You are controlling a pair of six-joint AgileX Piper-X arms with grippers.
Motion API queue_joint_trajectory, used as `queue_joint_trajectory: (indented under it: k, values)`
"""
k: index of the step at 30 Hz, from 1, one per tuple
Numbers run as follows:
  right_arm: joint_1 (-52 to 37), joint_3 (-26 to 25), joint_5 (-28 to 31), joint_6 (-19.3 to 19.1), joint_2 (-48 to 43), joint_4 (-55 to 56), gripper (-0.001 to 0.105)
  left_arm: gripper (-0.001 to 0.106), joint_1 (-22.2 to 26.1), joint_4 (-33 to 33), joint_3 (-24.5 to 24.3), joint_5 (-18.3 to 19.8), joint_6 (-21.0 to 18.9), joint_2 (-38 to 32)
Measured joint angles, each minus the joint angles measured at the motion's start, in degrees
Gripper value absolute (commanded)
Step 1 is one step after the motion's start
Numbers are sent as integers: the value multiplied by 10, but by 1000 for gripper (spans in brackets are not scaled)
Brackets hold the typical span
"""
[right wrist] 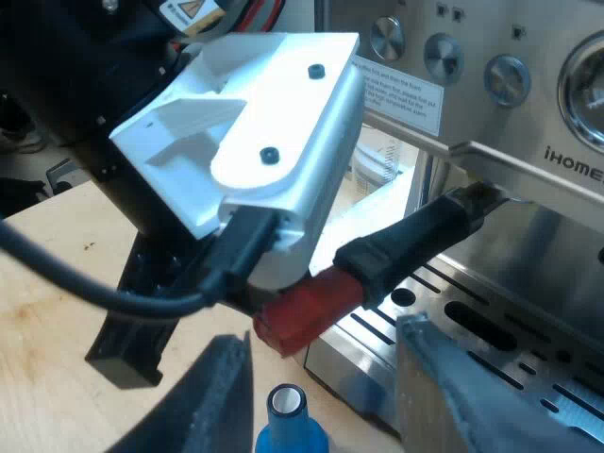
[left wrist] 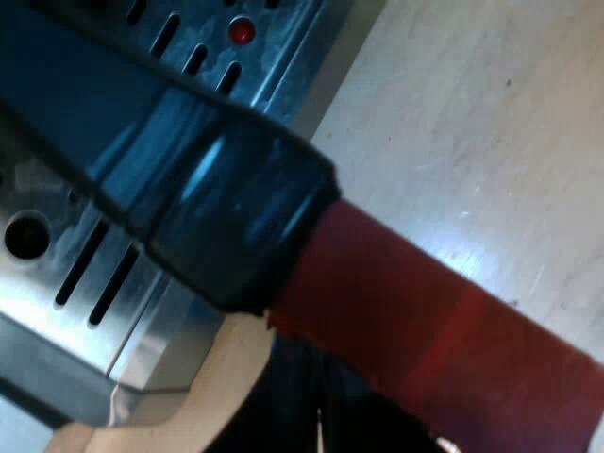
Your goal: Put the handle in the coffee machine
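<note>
The holder's dark handle with its red end lies very close, over the slotted drip tray. From the right wrist view, the handle slants up to the espresso machine's front, where its metal head sits under the brew head. My left gripper is shut, empty, beside the red end. My right gripper stands open below it. A blue tamper with a white top stands loose between the right fingers.
A wooden tabletop runs beside the machine. A red dot sits in the drip tray. Round knobs and a gauge line the machine's panel. A measuring glass stands behind, under the machine's overhang.
</note>
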Motion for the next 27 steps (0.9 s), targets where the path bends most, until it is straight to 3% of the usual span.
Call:
queue_joint_trajectory:
  k: [7,23,27]
  values:
    - [0,0,6,0,0,0,39,1,-3,-4,9,92,8,0]
    - [0,0,9,0,0,0,39,1,3,7,10,89,11,0]
    - [0,0,9,0,0,0,39,1,29,30,5,121,11,0]
